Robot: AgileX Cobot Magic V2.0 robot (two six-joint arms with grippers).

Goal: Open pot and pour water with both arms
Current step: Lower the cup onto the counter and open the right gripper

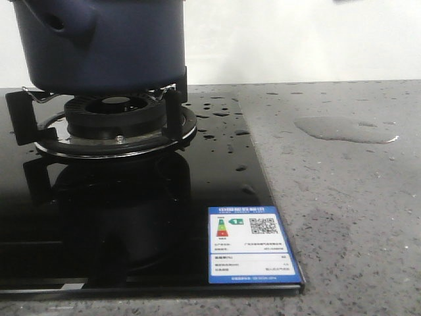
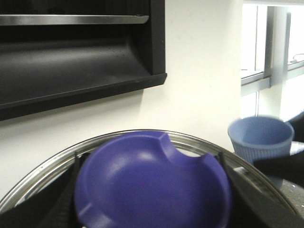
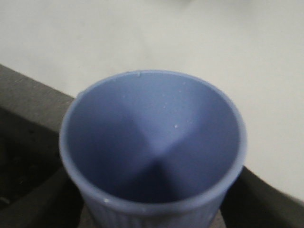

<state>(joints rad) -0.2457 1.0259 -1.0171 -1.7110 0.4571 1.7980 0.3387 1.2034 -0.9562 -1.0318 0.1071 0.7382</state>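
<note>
The dark navy pot (image 1: 99, 43) stands on the gas burner (image 1: 115, 122) at the far left, its stubby handle (image 1: 62, 23) facing left; its top is cut off by the view. In the left wrist view my left gripper (image 2: 152, 211) holds the pot's lid (image 2: 199, 145), a steel-rimmed lid, by its blue dish-shaped knob (image 2: 147, 185); the fingers are mostly hidden. My right gripper (image 3: 152, 213) is shut on a light blue ribbed cup (image 3: 152, 137), which looks empty apart from tiny drops. The cup (image 2: 261, 140) also shows in the left wrist view. Water (image 1: 345, 128) lies as a puddle on the counter.
Drops (image 1: 223, 131) dot the black glass cooktop (image 1: 217, 184), which carries an energy label (image 1: 250, 243) at its front right corner. Grey speckled counter (image 1: 355, 217) lies to the right. A black range hood (image 2: 71, 61) hangs on the wall; a window (image 2: 273, 52) is at the right.
</note>
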